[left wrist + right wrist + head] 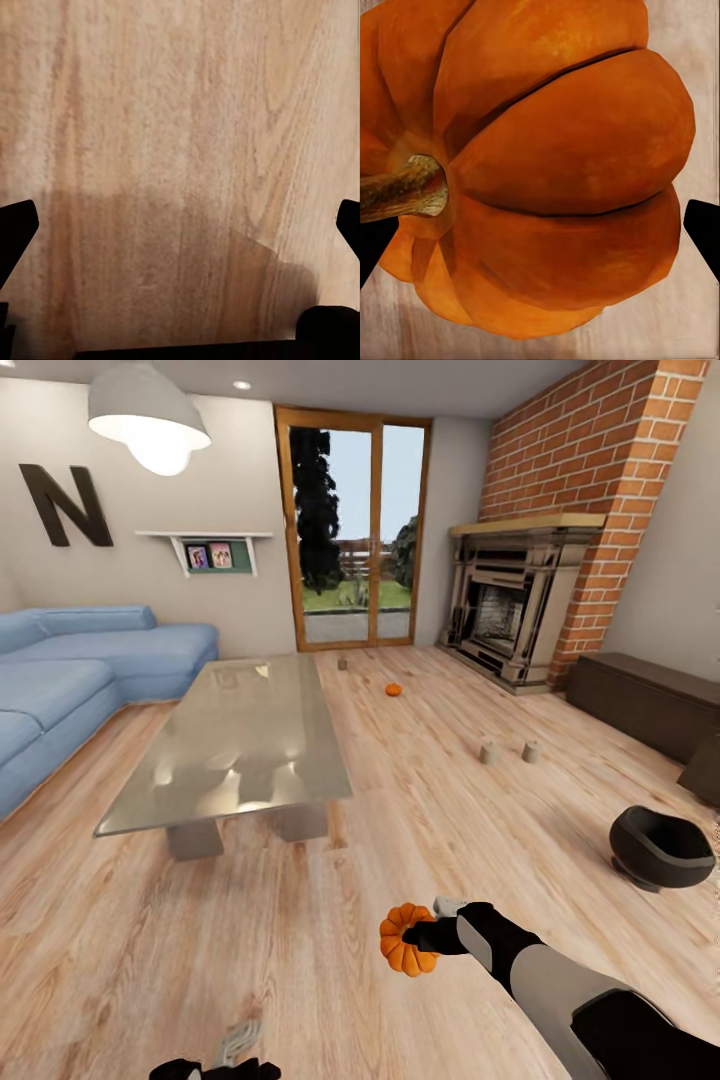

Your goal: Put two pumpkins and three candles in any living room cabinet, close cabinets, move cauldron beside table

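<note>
Pumpkin held by right gripper above floor.

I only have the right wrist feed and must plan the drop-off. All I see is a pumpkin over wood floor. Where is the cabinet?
Observer: In the head view the cabinet stands against the right wall. It is beyond the cauldron and well to the right of your held pumpkin.
Operator: Where is the other pumpkin?
Observer: The second pumpkin lies on the floor far ahead, between the table and the fireplace.
Operator: And the candles?
Observer: Two candles stand side by side on the floor to the right of the table. A third candle is near the glass door.
</note>
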Motion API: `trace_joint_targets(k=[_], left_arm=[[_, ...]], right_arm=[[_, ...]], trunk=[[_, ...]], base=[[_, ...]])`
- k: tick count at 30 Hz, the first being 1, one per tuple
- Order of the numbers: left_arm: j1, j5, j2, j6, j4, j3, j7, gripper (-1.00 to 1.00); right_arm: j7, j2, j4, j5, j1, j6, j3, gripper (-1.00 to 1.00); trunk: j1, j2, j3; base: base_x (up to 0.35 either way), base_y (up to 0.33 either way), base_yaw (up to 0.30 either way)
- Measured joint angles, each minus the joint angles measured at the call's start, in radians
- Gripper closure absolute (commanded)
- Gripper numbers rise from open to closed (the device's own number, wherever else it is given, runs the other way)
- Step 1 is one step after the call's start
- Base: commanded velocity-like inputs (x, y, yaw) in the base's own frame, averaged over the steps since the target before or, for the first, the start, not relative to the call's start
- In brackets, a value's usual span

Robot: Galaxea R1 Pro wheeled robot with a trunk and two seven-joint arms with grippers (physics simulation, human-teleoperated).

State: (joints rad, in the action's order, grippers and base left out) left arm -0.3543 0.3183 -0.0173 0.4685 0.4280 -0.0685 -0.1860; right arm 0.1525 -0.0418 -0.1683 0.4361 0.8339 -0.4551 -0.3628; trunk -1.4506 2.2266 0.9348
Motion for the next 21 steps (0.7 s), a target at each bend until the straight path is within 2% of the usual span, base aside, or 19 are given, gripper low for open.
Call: trace_joint_targets(k=[13,21], left_arm=[[0.0,0.0,0.0,-0.007,-0.014,-0.002,0.0,-1.0],[0.0,0.0,0.0,-0.007,-0.014,-0.002,-0.001,-1.0]], right_arm=[[0.0,0.0,0.0,-0.001,0.0,0.0,-0.001,1.0],[0.003,0.0,0.0,0.0,0.0,0.001,-0.001,1.0]], trunk=[[0.05,-0.091,-0.049],[0.077,-0.14,-0.081]], base=[[0.0,0.0,-0.259],[0.0,0.0,-0.191]])
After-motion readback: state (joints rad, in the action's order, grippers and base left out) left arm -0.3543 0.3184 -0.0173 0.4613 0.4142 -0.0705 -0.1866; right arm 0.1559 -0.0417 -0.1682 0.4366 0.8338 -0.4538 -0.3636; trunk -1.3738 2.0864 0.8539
